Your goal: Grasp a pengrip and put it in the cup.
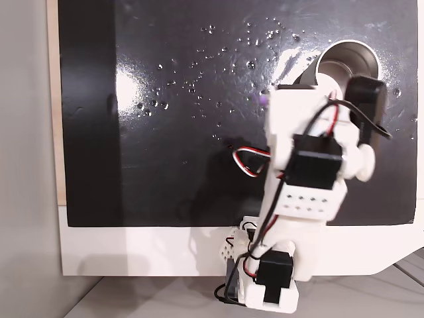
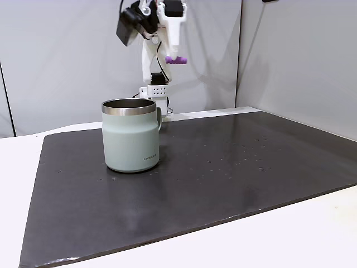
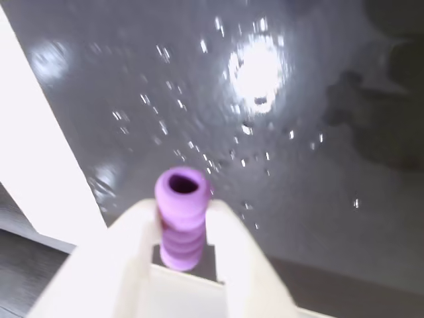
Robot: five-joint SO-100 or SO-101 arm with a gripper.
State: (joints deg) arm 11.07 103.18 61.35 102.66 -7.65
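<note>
Purple ribbed rubber shows between the white jaws in the wrist view: the pengrip [image 3: 181,224] is pinched there, one finger [image 3: 136,245] pressed to its left side and the other to its right, its hollow end poking out past the fingertips and its lower end lost in the gap behind them; below the jaws in that view lies the glossy black mat [image 3: 298,132], blurred and flecked with bright reflections, with a pale strip of counter [image 3: 40,165] along its left edge; in a fixed view from the side the jaws [image 2: 175,58] hang high in the air at the end of the white arm [image 2: 150,61], the pengrip [image 2: 176,60] a small purple bar lying roughly level at the fingertips, well clear of the mat [image 2: 223,167]; the steel cup [image 2: 130,135] stands upright on the mat, lower than the jaws and to their left in that view, nearer the camera, apart from them, its handle tab toward the arm; in a fixed view from above the arm [image 1: 305,185] covers much of the cup [image 1: 351,56], whose rim and pale inside show just past the arm's far end, and a small purple speck of the pengrip [image 1: 264,101] peeks out at the arm's left edge, to the left of the cup.
</note>
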